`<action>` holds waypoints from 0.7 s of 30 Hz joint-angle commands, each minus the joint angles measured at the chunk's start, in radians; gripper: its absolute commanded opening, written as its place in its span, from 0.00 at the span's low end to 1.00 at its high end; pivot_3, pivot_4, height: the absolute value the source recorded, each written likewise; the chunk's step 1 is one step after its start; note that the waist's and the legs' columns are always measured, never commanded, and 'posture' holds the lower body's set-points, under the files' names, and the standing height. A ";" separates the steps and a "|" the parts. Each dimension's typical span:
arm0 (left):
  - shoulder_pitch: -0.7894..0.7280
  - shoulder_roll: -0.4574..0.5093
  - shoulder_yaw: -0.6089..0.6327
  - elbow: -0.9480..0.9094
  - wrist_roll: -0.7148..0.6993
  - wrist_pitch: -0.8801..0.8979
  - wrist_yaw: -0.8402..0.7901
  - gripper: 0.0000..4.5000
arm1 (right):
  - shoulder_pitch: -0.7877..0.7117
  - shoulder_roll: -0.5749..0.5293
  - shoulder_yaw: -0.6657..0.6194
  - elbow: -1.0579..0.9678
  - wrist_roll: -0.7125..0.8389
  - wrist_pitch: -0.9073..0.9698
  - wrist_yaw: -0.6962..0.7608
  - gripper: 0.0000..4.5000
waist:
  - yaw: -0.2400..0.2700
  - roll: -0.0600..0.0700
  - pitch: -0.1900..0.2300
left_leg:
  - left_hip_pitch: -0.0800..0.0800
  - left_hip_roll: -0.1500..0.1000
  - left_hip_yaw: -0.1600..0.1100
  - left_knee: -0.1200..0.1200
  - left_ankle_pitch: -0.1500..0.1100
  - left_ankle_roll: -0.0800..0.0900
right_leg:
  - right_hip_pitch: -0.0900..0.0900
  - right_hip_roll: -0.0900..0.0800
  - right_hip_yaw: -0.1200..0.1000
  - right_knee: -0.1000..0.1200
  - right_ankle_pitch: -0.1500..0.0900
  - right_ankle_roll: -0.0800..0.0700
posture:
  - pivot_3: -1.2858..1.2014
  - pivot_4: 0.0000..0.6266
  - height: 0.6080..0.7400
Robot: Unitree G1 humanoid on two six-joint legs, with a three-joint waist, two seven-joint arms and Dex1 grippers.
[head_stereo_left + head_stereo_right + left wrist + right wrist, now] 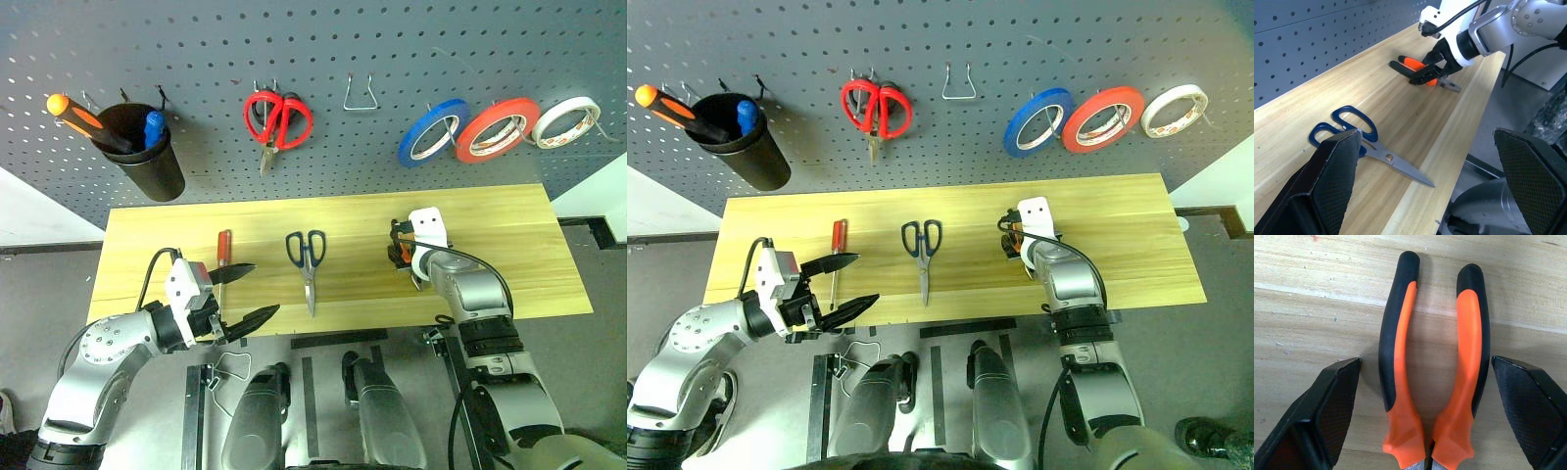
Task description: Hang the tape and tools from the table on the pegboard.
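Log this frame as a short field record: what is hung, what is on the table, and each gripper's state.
on pegboard: red tape hung
on table: pliers, blue-handled scissors, red-handled screwdriver
right gripper: open, fingers either side of the pliers handles, not closed on them
left gripper: open, holding nothing, at the table's near edge

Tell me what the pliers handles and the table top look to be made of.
Pliers handles: likely matte rubbery plastic, smooth moulded orange and black sleeves. Table top: light yellow wood or wood-look laminate; grain streaks show, but which one is unclear.
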 commanded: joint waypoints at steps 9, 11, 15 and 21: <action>-0.009 -0.001 0.008 -0.024 -0.014 -0.004 0.001 1.00 | 0.012 -0.001 -0.002 -0.012 -0.015 0.006 -0.004 0.64 | 0.000 0.000 0.000 | 0.000 0.000 0.000 0.000 0.000 0.000 | 0.000 0.000 0.000 0.000 0.000 0.000 | 0.57 0.62 1.00; -0.012 -0.001 0.006 -0.019 -0.013 -0.006 -0.001 1.00 | 0.020 -0.004 -0.006 -0.039 -0.006 -0.003 0.008 0.64 | 0.000 0.000 0.000 | 0.000 0.000 0.000 0.000 0.000 0.000 | 0.000 0.000 0.000 0.000 0.000 0.000 | 0.57 0.61 1.00; -0.031 -0.006 0.004 -0.008 -0.016 -0.006 -0.003 1.00 | 0.066 -0.003 -0.033 -0.169 0.041 -0.087 0.060 0.64 | 0.001 0.000 0.000 | -0.003 0.000 0.000 0.000 0.000 0.000 | -0.003 0.000 0.000 0.000 0.000 0.000 | 0.57 0.60 1.00; -0.061 -0.017 0.001 0.027 -0.014 -0.020 -0.017 1.00 | 0.150 -0.041 -0.054 -0.319 0.095 -0.160 0.156 0.64 | 0.001 0.000 0.001 | -0.006 -0.001 0.000 0.000 0.000 -0.001 | -0.005 0.000 0.000 0.000 0.000 0.000 | 0.57 0.57 1.00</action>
